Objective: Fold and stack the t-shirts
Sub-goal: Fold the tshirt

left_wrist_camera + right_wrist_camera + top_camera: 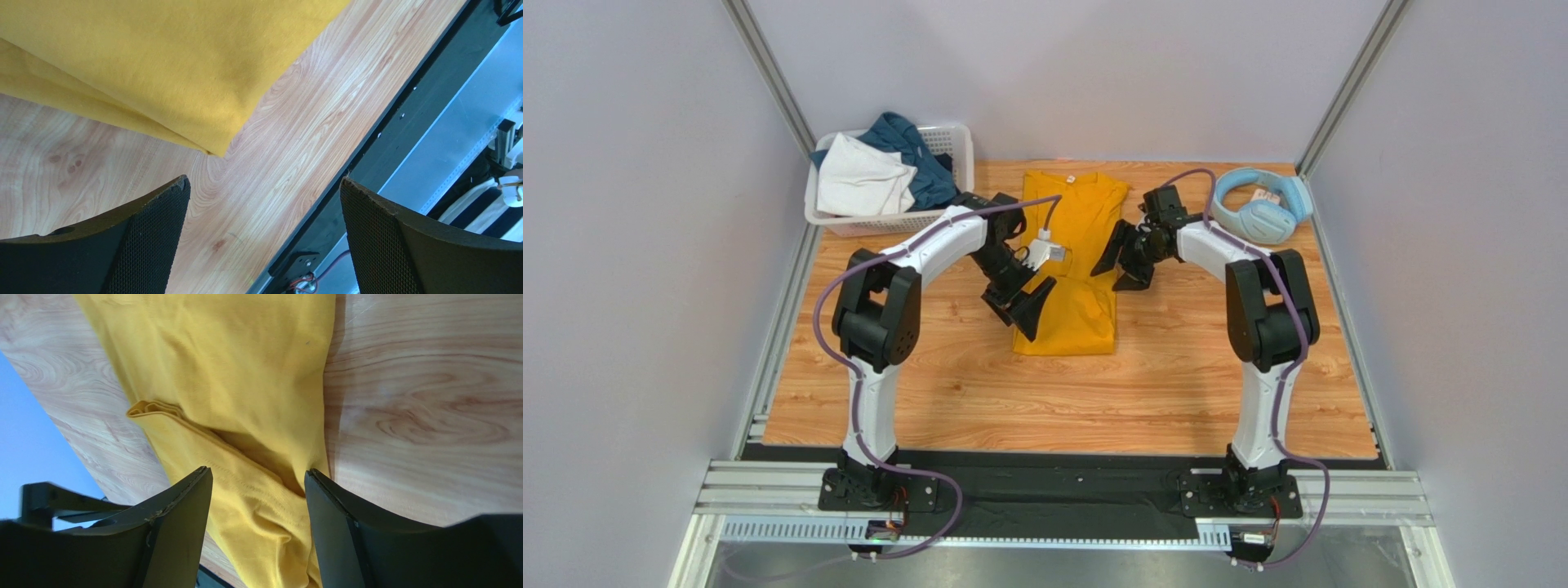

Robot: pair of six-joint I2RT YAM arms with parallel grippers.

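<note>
The yellow shirt (1078,321) is lying folded narrow mid-tabletop (1014,392). The left pincer (1020,312) and right pincer (1120,272) are hanging open, empty, at its edges. Light, limp cloth: it is probably wanting pinches at hem corners.

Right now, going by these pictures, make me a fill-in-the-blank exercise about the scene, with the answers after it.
1. The mustard-yellow t-shirt lies on the ____ table.
2. The white garment and the dark teal garment sit in the white lattice basket at the table's far ____ corner.
3. The light-blue headphones lie at the table's far ____ corner.
4. The left gripper and the right gripper are both ____.

Answers: wooden; left; right; open.
</note>
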